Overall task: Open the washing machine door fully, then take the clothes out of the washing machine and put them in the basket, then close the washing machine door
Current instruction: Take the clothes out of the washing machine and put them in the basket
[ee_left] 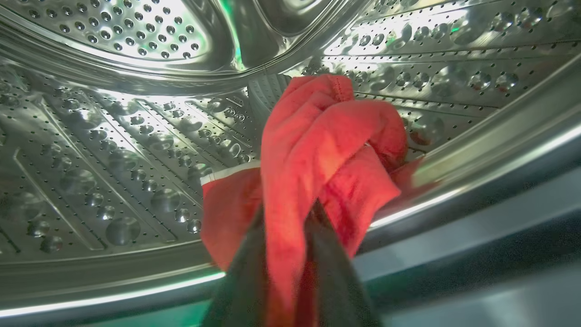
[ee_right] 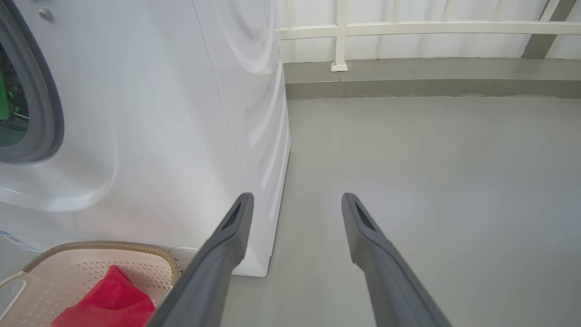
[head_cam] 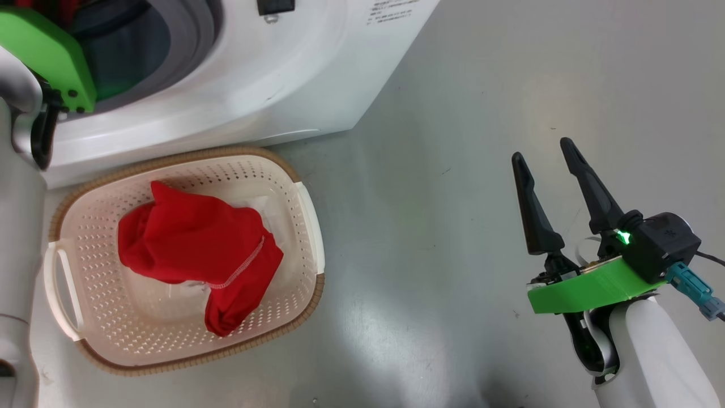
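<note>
The left gripper (ee_left: pixel 286 218) is seen reaching inside the steel drum (ee_left: pixel 113 150) of the washing machine (head_cam: pixel 255 85). Its two dark fingers (ee_left: pixel 333 272) are drawn close together, and a fold of a red garment (ee_left: pixel 317 136) is pinched between them. The rest of that garment is bunched beyond the fingertips, and one part rests against the drum's front lip. In the head view, the left arm's green wrist plate (head_cam: pixel 48 56) is seen at the machine's opening, beside the grey rubber seal (head_cam: pixel 187 34). The right gripper (head_cam: pixel 542 150) is held wide open over the bare grey floor (head_cam: pixel 453 226), well apart from the machine; nothing is held or touched by it. The cream perforated basket (head_cam: pixel 170 158) is set on the floor just in front of the washing machine. Another red garment (head_cam: pixel 192 243) with a pale stitched hem is crumpled inside the basket.
</note>
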Robot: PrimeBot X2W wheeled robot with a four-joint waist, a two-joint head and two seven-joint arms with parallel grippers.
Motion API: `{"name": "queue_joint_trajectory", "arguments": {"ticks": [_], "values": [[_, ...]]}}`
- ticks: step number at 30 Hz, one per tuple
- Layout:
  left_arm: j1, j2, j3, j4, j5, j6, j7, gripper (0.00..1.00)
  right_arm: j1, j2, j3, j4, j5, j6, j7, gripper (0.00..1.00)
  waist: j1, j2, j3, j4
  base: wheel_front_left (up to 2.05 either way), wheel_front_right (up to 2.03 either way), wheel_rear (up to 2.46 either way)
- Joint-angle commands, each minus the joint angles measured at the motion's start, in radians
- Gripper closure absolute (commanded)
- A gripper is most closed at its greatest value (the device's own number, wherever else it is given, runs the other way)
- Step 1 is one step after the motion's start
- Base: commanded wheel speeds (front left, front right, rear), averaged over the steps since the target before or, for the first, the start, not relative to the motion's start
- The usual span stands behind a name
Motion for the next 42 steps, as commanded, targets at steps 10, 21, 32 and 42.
{"name": "queue_joint_trajectory", "arguments": {"ticks": [10,21,32,42], "values": [[-0.019,0.035,0.021,-0.007,-0.026,0.008,-0.094,1.0,0.008,-0.004,0.014,-0.013,0.014,0.006,-0.006,0.0,0.0,-0.0001,-0.013,0.015,0.0,0.0,0.0],[0.097,0.013,0.053,-0.056,-0.079,0.002,-0.249,1.0,0.014,-0.004,0.004,-0.004,0.004,0.006,-0.006,0.0,0.0,-0.0001,-0.065,0.057,0.0,0.0,0.0],[0.316,-0.003,0.121,-0.323,-0.081,0.051,-0.276,1.0,0.037,-0.004,0.002,0.011,-0.003,0.006,-0.006,0.0,0.0,-0.0001,-0.163,0.088,0.0,0.0,0.0],[0.562,-0.034,0.178,-0.536,-0.064,0.065,-0.276,1.0,0.074,-0.004,-0.004,0.029,-0.005,0.006,-0.006,0.0,0.0,-0.0001,-0.275,0.094,0.0,0.0,0.0]]}}
